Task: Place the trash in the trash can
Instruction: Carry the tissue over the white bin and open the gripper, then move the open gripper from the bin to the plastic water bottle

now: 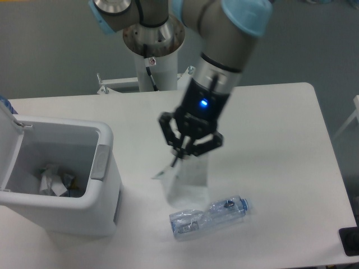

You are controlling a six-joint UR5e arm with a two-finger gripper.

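The grey UR5e arm with pale blue joint caps [224, 33] reaches down over the white bench [280, 140], a blue light glowing on its wrist. Its black two-finger gripper [180, 157] has its fingers [178, 152] pinched together on the top edge of the flat whitish translucent plastic pouch [188, 182], and the pouch hangs below them, clear of the bench with its shadow underneath. Just beside the pouch's lower edge, toward the front of the bench, the small clear plastic bottle with a blue cap and label [208, 216] lies on its side, cap pointing right. Over on the left stands the white boxy plastic trash can [67, 174], grey latch tab on the side facing the arm, its hinged white lid [7, 140] swung up and open. Crumpled white paper scraps [55, 180] sit in the bottom of it. The pouch hangs between the bin and the bench's right half, well apart from the bin's opening.
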